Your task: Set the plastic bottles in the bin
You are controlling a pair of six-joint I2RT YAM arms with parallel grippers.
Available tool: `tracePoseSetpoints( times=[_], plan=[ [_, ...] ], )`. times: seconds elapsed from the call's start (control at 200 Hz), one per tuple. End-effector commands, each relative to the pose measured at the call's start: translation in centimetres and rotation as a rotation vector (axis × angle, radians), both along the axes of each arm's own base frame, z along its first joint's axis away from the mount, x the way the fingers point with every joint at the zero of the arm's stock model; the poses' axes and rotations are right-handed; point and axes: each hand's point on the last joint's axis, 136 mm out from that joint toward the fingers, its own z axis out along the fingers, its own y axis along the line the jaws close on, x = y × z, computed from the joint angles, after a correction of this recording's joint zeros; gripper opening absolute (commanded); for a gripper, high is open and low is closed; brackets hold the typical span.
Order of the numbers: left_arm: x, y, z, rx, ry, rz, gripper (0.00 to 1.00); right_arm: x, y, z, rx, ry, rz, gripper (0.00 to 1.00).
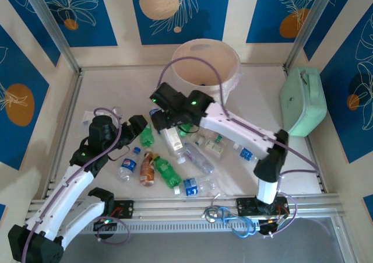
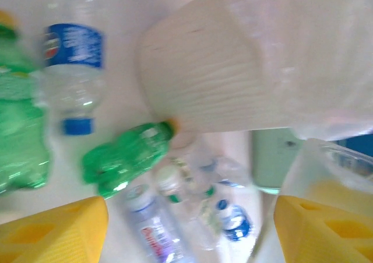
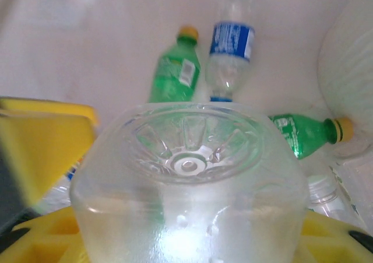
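Observation:
The bin [image 1: 204,65] stands at the back of the table. Several plastic bottles lie in front of it: a blue-labelled one [image 1: 126,165], an orange-labelled one [image 1: 147,168], a green one [image 1: 168,172] and clear ones [image 1: 198,158]. My right gripper [image 1: 171,129] is shut on a large clear bottle [image 1: 173,140]. That bottle's ribbed base [image 3: 189,164] stands between the yellow fingers [image 3: 46,152] of the right gripper [image 3: 186,210]. My left gripper [image 1: 140,123] hovers open to the left of it. Nothing sits between the jaws of the left gripper [image 2: 189,216], and below them lie a green bottle [image 2: 128,155] and clear bottles [image 2: 154,228].
A mint-green case [image 1: 303,100] leans at the right wall. A small clear bag [image 1: 87,120] lies left of the left arm. Tall walls stand at the back and sides of the table. A big pale ribbed surface [image 2: 215,70], probably the bin, fills the upper left wrist view.

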Motion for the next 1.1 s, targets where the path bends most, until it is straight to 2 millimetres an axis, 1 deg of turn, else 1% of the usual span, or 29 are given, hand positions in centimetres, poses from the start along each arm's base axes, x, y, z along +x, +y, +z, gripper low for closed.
tracePoseSetpoints(
  times=[0.0, 0.045, 0.085, 0.125, 0.2, 0.24, 0.3, 0.345, 0.44, 0.48, 0.535, 0.635, 0.73, 0.8, 0.91, 1.095],
  plan=[
    [-0.4, -2.6, 6.4, -0.203, -0.236, -0.150, 0.78, 0.3, -2.2, 4.7, 0.200, -0.020, -0.117, 0.40],
    [-0.8, -3.3, 8.2, -0.258, -0.295, -0.199, 0.78, 0.1, -2.9, 5.6, 0.274, -0.009, -0.128, 0.40],
    [-1.2, -3.8, 9.5, -0.295, -0.336, -0.241, 0.79, -0.2, -3.9, 7.0, 0.352, -0.011, -0.144, 0.40],
    [-1.7, -4.4, 10.8, -0.329, -0.377, -0.292, 0.80, -0.4, -4.7, 7.6, 0.420, 0.001, -0.155, 0.40],
    [-2.6, -5.7, 12.4, -0.389, -0.424, -0.382, 0.81, -0.9, -6.1, 9.2, 0.567, 0.023, -0.154, 0.41],
    [-3.3, -6.5, 13.4, -0.424, -0.456, -0.437, 0.82, -1.1, -6.9, 9.7, 0.633, 0.039, -0.154, 0.42],
    [-4.3, -7.9, 14.2, -0.464, -0.478, -0.514, 0.84, -1.4, -7.8, 10.5, 0.714, 0.059, -0.154, 0.43],
    [-4.9, -9.1, 14.5, -0.477, -0.483, -0.570, 0.84, -1.7, -8.4, 11.0, 0.762, 0.070, -0.147, 0.43],
    [-5.8, -11.7, 13.8, -0.473, -0.455, -0.677, 0.87, -2.5, -9.2, 12.3, 0.841, 0.073, -0.121, 0.43],
    [-6.2, -12.6, 13.8, -0.475, -0.456, -0.715, 0.87, -2.7, -9.4, 12.7, 0.863, 0.073, -0.110, 0.44],
    [-6.7, -13.5, 14.2, -0.492, -0.471, -0.753, 0.88, -3.0, -9.6, 13.1, 0.883, 0.076, -0.101, 0.45],
    [-7.8, -14.6, 15.6, -0.529, -0.502, -0.818, 0.89, -3.5, -9.9, 13.4, 0.899, 0.077, -0.088, 0.45],
    [-8.9, -16.0, 16.1, -0.541, -0.503, -0.896, 0.88, -3.8, -10.0, 13.9, 0.923, 0.071, -0.075, 0.45],
    [-9.5, -16.4, 16.4, -0.567, -0.508, -0.928, 0.87, -3.8, -10.0, 14.2, 0.925, 0.067, -0.073, 0.45],
    [-9.6, -16.3, 16.5, -0.607, -0.501, -0.938, 0.85, -4.0, -10.1, 14.7, 0.937, 0.062, -0.067, 0.45],
    [-10.0, -16.9, 15.8, -0.602, -0.473, -0.973, 0.76, -4.0, -10.3, 15.0, 0.941, 0.051, -0.068, 0.45]
  ],
)
